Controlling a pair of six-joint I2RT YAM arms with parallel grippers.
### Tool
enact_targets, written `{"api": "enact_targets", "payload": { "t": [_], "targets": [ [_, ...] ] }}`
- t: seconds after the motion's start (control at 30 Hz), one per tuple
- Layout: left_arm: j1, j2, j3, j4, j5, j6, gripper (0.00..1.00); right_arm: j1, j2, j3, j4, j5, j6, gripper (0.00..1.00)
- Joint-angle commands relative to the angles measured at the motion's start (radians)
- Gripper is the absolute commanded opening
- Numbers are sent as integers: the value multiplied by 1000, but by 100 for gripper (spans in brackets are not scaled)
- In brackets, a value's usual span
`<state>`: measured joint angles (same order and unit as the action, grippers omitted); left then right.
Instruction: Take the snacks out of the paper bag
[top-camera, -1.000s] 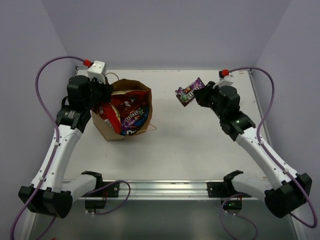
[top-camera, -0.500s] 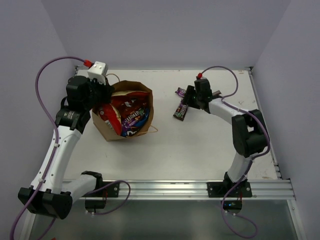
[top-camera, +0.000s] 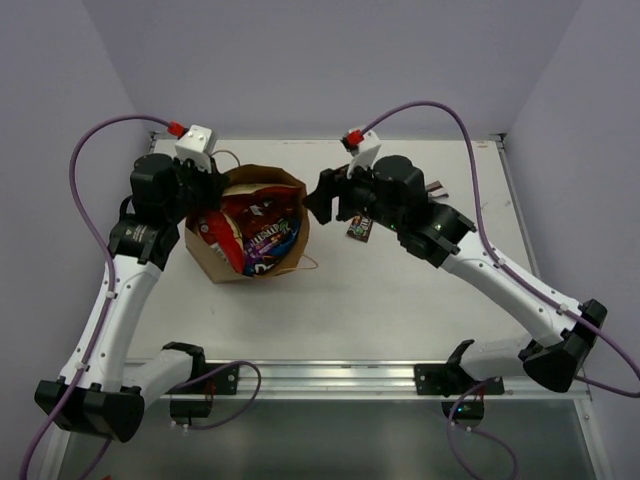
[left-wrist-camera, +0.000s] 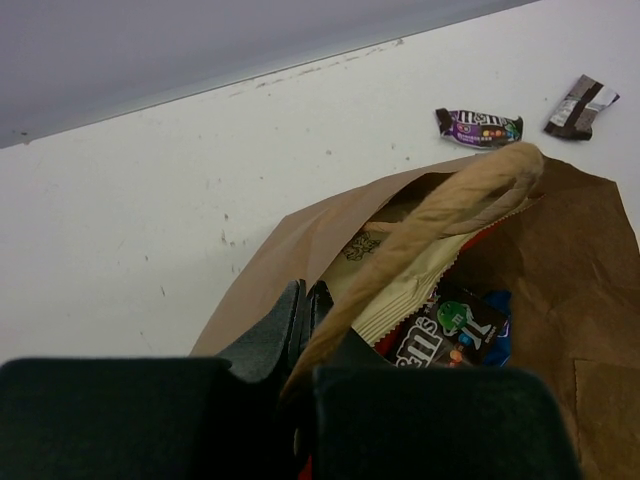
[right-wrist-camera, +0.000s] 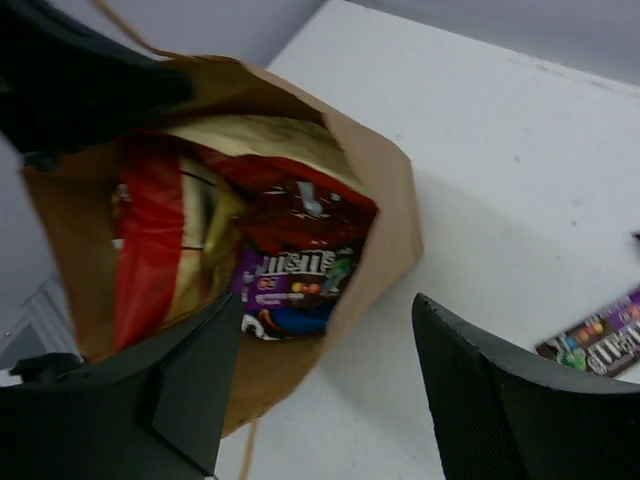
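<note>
Found the right gripper (top-camera: 318, 198) swung leftward since half a second earlier, off the far middle of the table (top-camera: 400, 300) and up close to the open mouth of the paper bag (top-camera: 225, 262). Saw its jaws spread wide with nothing between them, far wider than a second before, back then pinched on a purple packet. Noticed a dark candy packet (top-camera: 358, 229) lying flat on the table just right of the bag, free of any grip and partly under the right arm in the overhead view. Counted two small packets on the table beyond the bag from the left wrist view: a purple one (left-wrist-camera: 480, 126) and a brown one (left-wrist-camera: 580, 105), near each other but apart.

Found the left gripper (top-camera: 212, 184) unmoved at the bag's far-left rim, jaws closed tight on the paper edge beside the base of a twisted handle (left-wrist-camera: 440, 215). Saw the bag at the left of the table, tipped so that its mouth faced up and toward the right arm, with the other handle (top-camera: 300, 258) lying on the table at its near-right side. Spotted the rest of the snacks (top-camera: 255, 225) still inside: red bags, a gold-and-red one along the left wall, a dark M&M's packet (right-wrist-camera: 300, 265) in the middle and a bit of blue under it.
</note>
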<state>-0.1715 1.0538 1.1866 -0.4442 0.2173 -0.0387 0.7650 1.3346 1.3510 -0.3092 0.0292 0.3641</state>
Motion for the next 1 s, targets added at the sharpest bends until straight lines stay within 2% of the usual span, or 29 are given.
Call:
{"api": "enact_targets", "payload": {
  "t": [0.0,0.13,0.33,0.47,0.63,0.97],
  "targets": [
    [-2,-18,-13,-67,-4,22,0,88,23,92,-90,-46,-181,71],
    [-3,-24,-18,-68,13,23,0,175,116,204,-188,-107,-449,72],
    [-8,-41,-35,-65,31,30,0,215,225,241,-251,-232,-595,73],
    [-19,-40,-38,-65,54,34,0,252,297,203,-235,-157,-636,74],
    [-37,-38,-39,-65,73,34,0,263,328,106,-124,-88,-634,75],
    [-77,-37,-51,-67,90,66,0,287,420,105,-62,-2,-668,81]
  ]
}}
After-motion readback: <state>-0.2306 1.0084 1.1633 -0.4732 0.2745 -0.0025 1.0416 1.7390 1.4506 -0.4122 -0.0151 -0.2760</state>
